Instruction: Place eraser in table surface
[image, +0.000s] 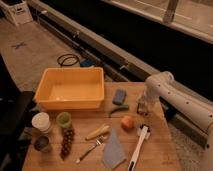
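At the left edge of the table surface (160, 155) stand a white cup (41, 121), a small green cup (63, 119), a dark round container (42, 143) and a bunch of dark grapes (66, 142), with the yellow bin (70, 89) behind them. Further right lie a fork (90, 149), a banana-like yellow piece (97, 132) and a grey-blue cloth (114, 149). Past the middle come the blue pad (119, 96), a green pepper-shaped item (119, 109), an orange-red fruit (128, 122) and the white-handled brush (138, 148). The gripper (143, 107) hangs at the right side of the table, pointing down from the white arm (172, 97), low over the planks just right of the blue pad and behind the brush head. A small dark shape sits at its tip, which may be the eraser (143, 108), but this cannot be made out with certainty, nor can its long axis. Whether the fingers are apart or clamped on it cannot be told. If the eraser is indeed there, it lies directly under the gripper.
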